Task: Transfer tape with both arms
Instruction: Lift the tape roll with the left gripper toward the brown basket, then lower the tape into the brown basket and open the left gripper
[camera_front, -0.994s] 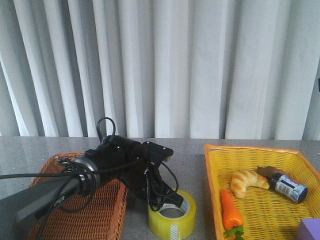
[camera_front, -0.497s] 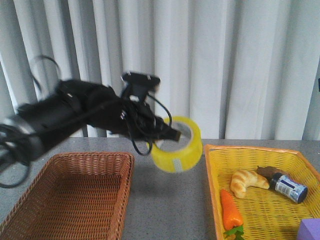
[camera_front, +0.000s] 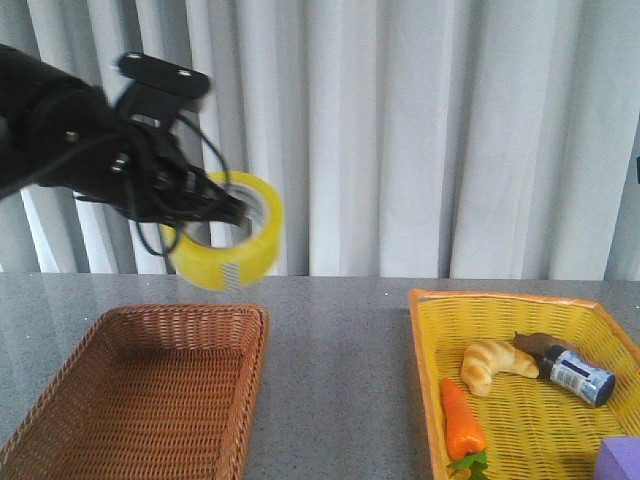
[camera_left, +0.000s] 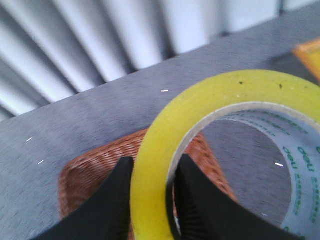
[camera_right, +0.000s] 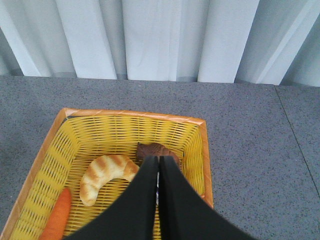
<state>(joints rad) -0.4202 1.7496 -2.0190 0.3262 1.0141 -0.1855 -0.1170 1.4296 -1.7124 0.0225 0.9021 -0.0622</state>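
- Between the left gripper's (camera_left: 150, 200) fingers sits the tape's (camera_front: 228, 243) wall, one finger inside the core; the roll hangs high above the brown basket (camera_front: 150, 400).
- The right gripper (camera_right: 158, 200), pressed shut and empty, hovers over the yellow basket (camera_right: 190, 131), well apart; the tape lies to its left.

Soft, even room light, bright on the curtain (camera_front: 420, 140), with no glare. A faint shadow lies on the table (camera_front: 335, 370) beside the brown basket (camera_front: 140, 390). The raised left arm (camera_front: 70, 130) looks slightly motion-blurred; close up, the tape (camera_left: 200, 125) is out of focus.
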